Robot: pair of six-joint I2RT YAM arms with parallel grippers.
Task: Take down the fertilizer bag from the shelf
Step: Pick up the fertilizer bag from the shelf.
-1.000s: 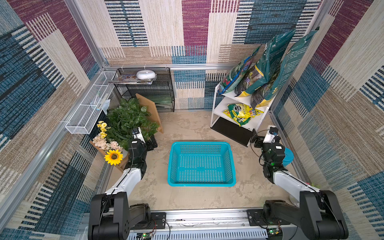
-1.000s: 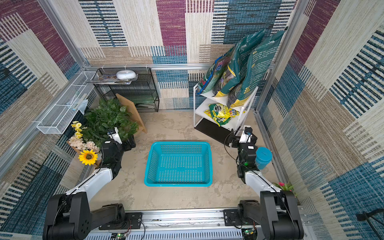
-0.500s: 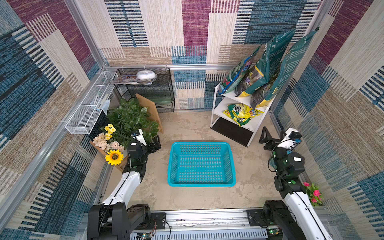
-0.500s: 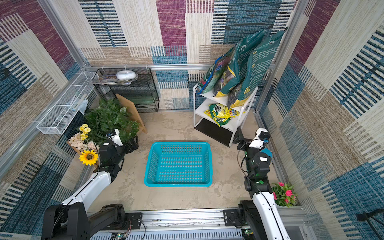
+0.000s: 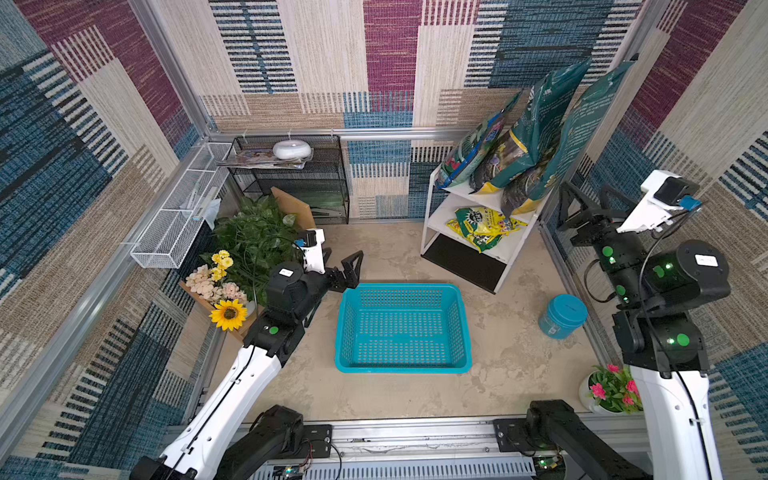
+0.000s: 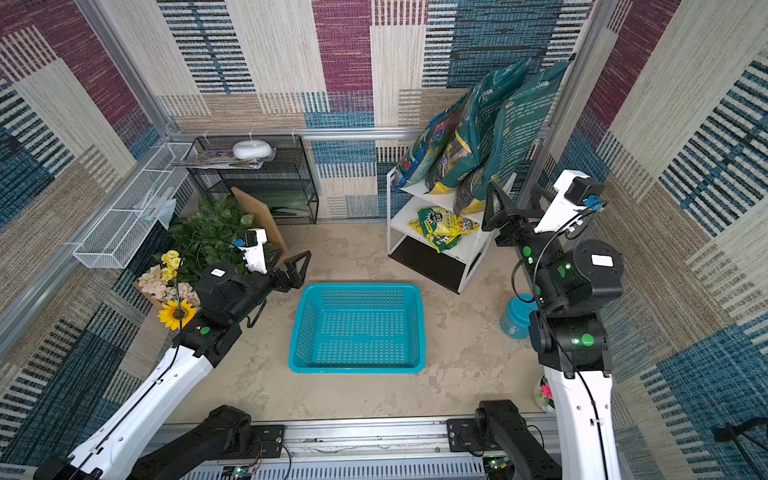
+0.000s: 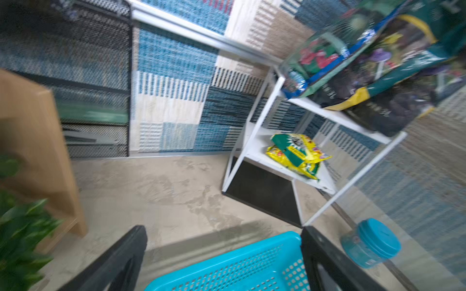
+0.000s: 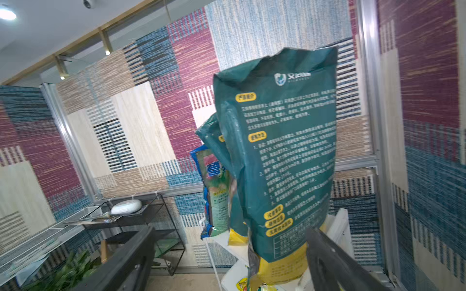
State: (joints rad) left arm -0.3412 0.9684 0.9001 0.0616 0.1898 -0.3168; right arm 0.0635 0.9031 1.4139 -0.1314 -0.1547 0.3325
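Right arm (image 5: 665,374): rises steeply from its base, elbow folded, wrist up at the level of the shelf's top board. Right tool (image 5: 590,203): jaws wide, empty, pointed at the fertilizer bag (image 8: 285,151) and close to it; cannot tell if they touch.

Fertilizer bag: dark green, printed back showing, upright on the top board of the white shelf (image 5: 441,216), beside two other tall bags (image 5: 498,153).

Left arm (image 5: 257,365): raised over the counter (image 5: 395,399), elbow folded back, gripper level. Left tool (image 7: 224,267): jaws wide, empty, near a far corner of the turquoise basket (image 5: 401,328).
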